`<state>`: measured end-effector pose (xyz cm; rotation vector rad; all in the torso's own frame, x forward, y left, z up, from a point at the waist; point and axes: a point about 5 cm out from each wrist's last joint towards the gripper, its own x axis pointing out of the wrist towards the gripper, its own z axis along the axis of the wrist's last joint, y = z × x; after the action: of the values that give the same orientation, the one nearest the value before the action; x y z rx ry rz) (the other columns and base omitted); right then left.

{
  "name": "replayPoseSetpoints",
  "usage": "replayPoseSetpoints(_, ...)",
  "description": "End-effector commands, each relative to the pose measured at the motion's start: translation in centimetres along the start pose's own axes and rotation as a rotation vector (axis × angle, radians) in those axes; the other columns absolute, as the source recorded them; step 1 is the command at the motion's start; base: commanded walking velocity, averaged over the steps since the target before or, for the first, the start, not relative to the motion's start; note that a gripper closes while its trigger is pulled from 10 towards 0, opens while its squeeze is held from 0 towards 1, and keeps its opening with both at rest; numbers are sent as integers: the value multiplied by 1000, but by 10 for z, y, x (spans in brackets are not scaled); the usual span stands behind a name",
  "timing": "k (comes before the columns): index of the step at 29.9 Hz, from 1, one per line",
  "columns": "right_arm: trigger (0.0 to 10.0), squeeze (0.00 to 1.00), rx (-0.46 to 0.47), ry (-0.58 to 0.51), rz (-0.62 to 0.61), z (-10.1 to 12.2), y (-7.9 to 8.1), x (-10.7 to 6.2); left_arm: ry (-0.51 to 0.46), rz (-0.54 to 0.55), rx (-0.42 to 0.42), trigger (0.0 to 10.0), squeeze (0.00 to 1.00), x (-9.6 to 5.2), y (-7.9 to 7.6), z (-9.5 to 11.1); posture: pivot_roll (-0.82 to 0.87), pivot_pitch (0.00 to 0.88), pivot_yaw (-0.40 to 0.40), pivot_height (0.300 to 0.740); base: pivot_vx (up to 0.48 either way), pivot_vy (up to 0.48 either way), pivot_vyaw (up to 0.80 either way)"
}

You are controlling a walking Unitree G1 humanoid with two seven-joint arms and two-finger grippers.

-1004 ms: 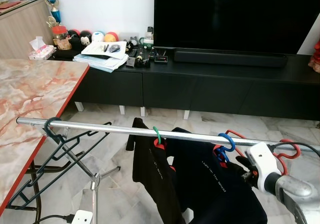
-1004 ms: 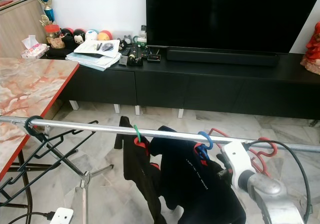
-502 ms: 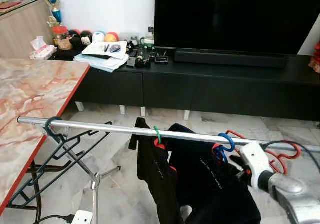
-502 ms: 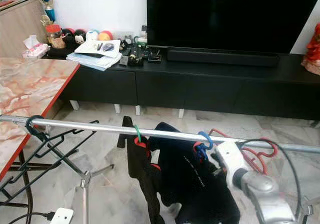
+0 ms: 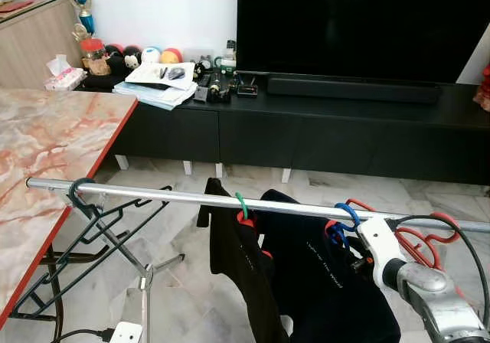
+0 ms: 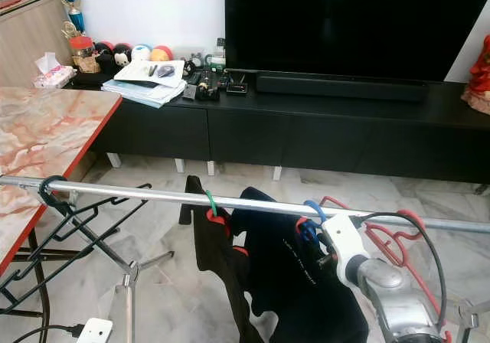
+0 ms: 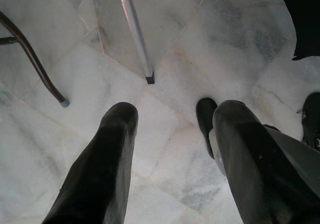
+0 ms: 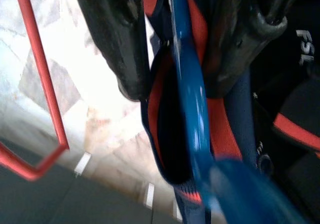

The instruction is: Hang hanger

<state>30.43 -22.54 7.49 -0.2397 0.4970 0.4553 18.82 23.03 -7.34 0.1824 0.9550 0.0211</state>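
Rail (image 5: 176, 198): a silver bar runs from near left to right across the scene, resting on a folding rack.
Blue hanger (image 5: 348, 217): its hook sits over the rail, right of the middle, carrying a dark shirt (image 5: 321, 282) with orange trim.
Green hanger (image 5: 240, 205): hooked on the rail just left of the blue one, with a second dark garment (image 5: 233, 266) below it.
Red hanger (image 5: 429, 240): hooked on the rail to the right of the blue hanger, bare.
Right gripper (image 8: 175, 49): up at the rail beside the blue hanger; in the wrist view its two black fingers (image 8: 117, 39) stand on either side of the hanger's blue neck, open around it, though the blur leaves the contact uncertain.
Left gripper (image 7: 172, 149): hangs low over the marble floor (image 7: 165, 84), fingers spread apart and holding nothing.
Table (image 5: 53, 136): marble top with a red edge, at the near left.
Far side: a long black cabinet (image 5: 306, 129) under a dark television (image 5: 360, 25), with papers (image 5: 157, 79) and small toys on its left end.
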Motion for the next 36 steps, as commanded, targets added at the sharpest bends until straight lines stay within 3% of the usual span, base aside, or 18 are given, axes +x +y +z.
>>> replayPoseSetpoints(1,10000,0,-11,-41,-3,10,-1,1,19,3,7,10000,0,-1,1,-6,-14,57,-6,740,0,0,0)
replayPoseSetpoints(5,10000,0,-2,-73,-41,17,-5,5,19,4,6,10000,0,-1,1,-6,-13,58,-7,740,0,0,0)
replayPoseSetpoints(10,10000,0,-53,-17,-63,11,-6,10,21,2,4,10000,0,-1,0,-6,-11,59,-9,740,0,0,0)
replayPoseSetpoints(23,10000,0,-196,85,-40,-6,13,23,21,1,1,10000,0,-1,0,-6,-4,63,-13,740,0,0,0)
replayPoseSetpoints(31,10000,0,-64,140,83,-25,32,24,26,-11,0,10000,0,-1,-1,-7,-2,64,-13,740,0,0,0)
replayPoseSetpoints(36,10000,0,-57,157,91,-31,34,24,27,-10,1,10000,0,-1,-1,-7,-2,64,-11,740,0,0,0)
